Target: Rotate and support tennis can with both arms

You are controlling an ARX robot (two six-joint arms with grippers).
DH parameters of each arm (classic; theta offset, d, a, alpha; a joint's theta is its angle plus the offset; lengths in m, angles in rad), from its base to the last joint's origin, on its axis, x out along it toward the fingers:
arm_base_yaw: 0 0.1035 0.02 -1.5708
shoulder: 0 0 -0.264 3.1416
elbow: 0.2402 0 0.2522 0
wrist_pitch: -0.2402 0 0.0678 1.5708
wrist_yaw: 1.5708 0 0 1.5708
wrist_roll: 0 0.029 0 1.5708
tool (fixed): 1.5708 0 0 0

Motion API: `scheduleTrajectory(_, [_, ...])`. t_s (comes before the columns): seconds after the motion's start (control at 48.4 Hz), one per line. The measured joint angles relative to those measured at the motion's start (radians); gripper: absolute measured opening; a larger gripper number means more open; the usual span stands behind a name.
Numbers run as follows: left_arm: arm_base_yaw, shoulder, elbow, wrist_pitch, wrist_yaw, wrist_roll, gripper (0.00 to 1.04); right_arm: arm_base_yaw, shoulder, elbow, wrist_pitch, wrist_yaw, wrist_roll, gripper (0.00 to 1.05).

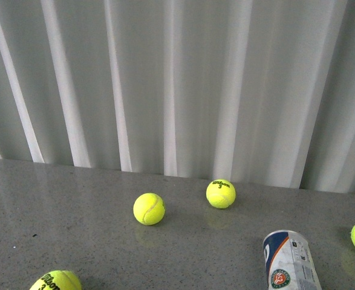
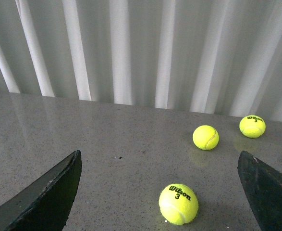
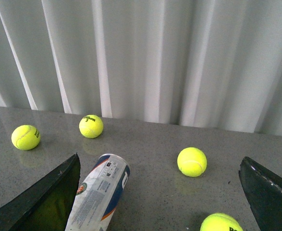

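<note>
Tennis can [image 1: 291, 261] lying flat on the desk [image 1: 74, 205] at 5 o'clock in the front view, long axis near 12-to-6. Right claw [image 3: 158, 161], spread wide and empty, is likely the nearer; left claw [image 2: 158, 154], equally wide, faces only tennis balls [image 2: 178, 204].

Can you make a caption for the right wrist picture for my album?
The right gripper, jaws wide open, looks at the tennis can lying on its side among four tennis balls.

Grey table [image 1: 74, 199]: tennis can [image 1: 289, 263], yellow balls [image 1: 149, 208].
</note>
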Motion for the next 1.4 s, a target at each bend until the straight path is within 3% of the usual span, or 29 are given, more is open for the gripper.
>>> scheduleTrajectory(0.248, [0.000, 0.000, 0.000, 0.000, 0.000, 0.000, 0.98, 0.000, 0.000, 0.000, 0.000, 0.000, 0.000, 0.98])
scheduleTrajectory(0.351, [0.000, 0.000, 0.000, 0.000, 0.000, 0.000, 0.98, -0.070, 0.144, 0.105, -0.192, -0.196, -0.064, 0.98])
scheduleTrajectory(0.392, [0.000, 0.000, 0.000, 0.000, 0.001, 0.000, 0.98, -0.095, 0.225, 0.148, -0.198, -0.250, -0.071, 0.98])
scheduleTrajectory(0.557, [0.000, 0.000, 0.000, 0.000, 0.000, 0.000, 0.98, -0.142, 0.736, 0.468, 0.122, -0.227, 0.023, 0.98])
scheduleTrajectory(0.64, [0.000, 0.000, 0.000, 0.000, 0.000, 0.000, 0.98, -0.114, 1.046, 0.672, 0.116, -0.183, 0.130, 0.98])
scheduleTrajectory(0.846, [0.000, 0.000, 0.000, 0.000, 0.000, 0.000, 0.98, 0.023, 1.672, 1.040, -0.195, -0.174, 0.314, 0.98])
scheduleTrajectory(1.135, [0.000, 0.000, 0.000, 0.000, 0.000, 0.000, 0.98, 0.141, 1.828, 1.089, -0.286, -0.157, 0.352, 0.98])
scheduleTrajectory(1.404, [0.000, 0.000, 0.000, 0.000, 0.000, 0.000, 0.98, 0.170, 1.873, 1.044, -0.256, -0.144, 0.378, 0.98])
